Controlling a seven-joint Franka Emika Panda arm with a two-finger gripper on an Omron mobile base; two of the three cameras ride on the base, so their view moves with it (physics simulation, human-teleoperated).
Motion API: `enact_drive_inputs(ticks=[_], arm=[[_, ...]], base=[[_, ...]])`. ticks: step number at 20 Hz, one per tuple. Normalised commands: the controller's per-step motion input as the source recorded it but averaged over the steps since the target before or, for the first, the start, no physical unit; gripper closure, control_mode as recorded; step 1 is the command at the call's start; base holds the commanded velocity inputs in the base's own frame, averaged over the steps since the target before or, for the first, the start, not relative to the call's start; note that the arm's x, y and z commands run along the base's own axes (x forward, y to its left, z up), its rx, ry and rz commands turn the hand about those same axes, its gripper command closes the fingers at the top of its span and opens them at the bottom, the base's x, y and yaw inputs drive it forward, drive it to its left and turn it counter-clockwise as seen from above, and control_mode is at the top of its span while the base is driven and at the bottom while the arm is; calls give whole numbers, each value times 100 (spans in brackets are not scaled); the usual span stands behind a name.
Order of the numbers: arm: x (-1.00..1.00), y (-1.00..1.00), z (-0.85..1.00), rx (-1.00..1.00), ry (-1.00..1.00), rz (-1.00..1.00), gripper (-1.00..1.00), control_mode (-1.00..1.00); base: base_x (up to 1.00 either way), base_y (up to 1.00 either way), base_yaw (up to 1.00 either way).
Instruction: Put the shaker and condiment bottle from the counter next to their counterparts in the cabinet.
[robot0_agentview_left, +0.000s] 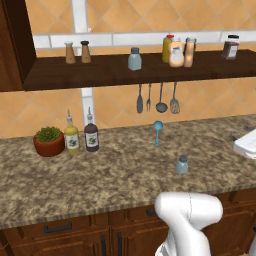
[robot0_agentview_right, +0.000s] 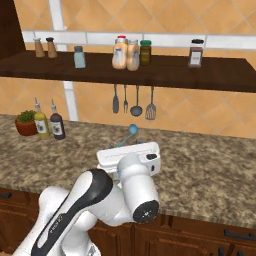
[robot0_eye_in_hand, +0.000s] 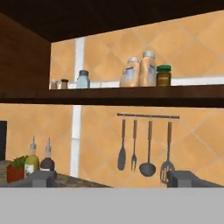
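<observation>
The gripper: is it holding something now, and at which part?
Nothing is held. The gripper is open, its fingertips wide apart with no object between them.

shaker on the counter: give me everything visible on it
The shaker is small and squat, with a pale blue-grey body that looks like glass or plastic and a grey metal-looking cap. It stands upright and alone on the speckled granite counter, right of centre in the left base view, in front of a blue ladle. Nothing grips or touches it.
</observation>
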Motion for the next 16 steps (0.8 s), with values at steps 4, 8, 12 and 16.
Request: enact_drive_inputs(ticks=[4, 8, 12, 16], arm=[[0, 36, -92, -8, -18, 17, -100, -100], [0, 46, -83, -6, -28, 23, -100, -100], [0, 49, -68, 0, -21, 27, -100, -100], [13, 52, -67, -2, -7, 23, -100, -100]], base=[[0, 0, 0], [0, 0, 0], [0, 0, 0], [0, 0, 0]])
